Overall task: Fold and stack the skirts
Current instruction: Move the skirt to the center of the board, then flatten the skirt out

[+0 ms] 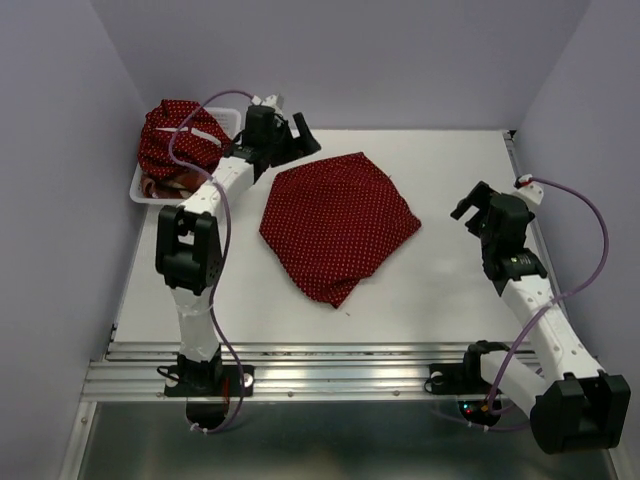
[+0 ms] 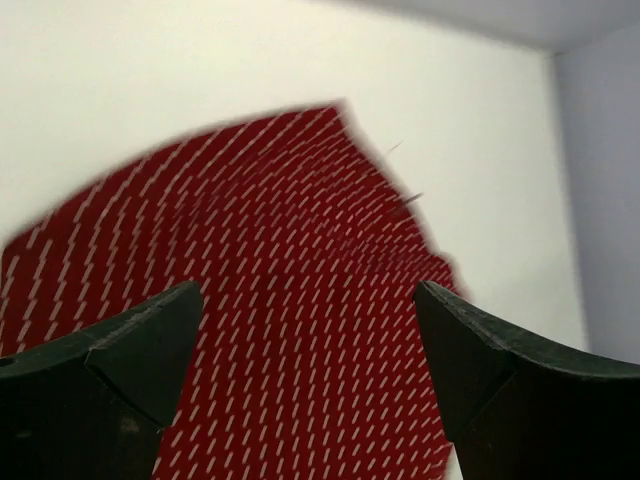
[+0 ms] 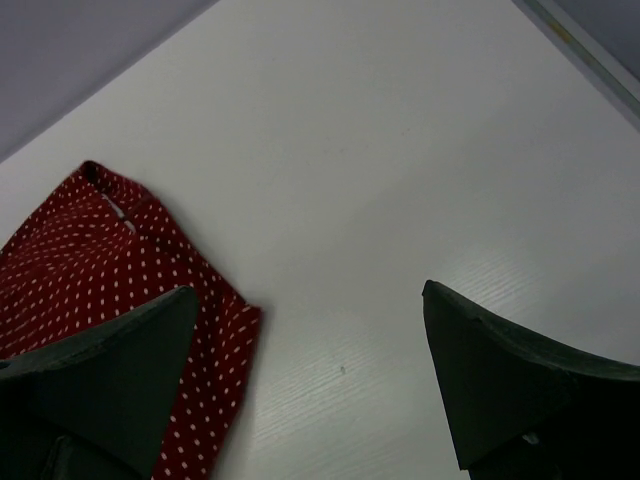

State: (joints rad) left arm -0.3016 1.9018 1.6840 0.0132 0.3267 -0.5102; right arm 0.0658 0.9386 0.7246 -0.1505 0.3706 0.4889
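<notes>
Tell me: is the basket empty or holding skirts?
Not empty. The basket holds a bunched polka-dot skirt heaped above its rim, with plaid cloth showing beneath it.

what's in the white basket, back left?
A bunched polka-dot skirt fills the basket. A strip of plaid cloth shows beneath it at the near rim. Anything deeper is covered; the left arm hides the right side.

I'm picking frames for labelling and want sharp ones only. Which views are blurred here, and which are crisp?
Left wrist view: motion-blurred, the white dots on the spread polka-dot skirt smear into streaks. Right wrist view: crisp, dots round. Top view: sharp and evenly lit, only soft shadows.
</notes>
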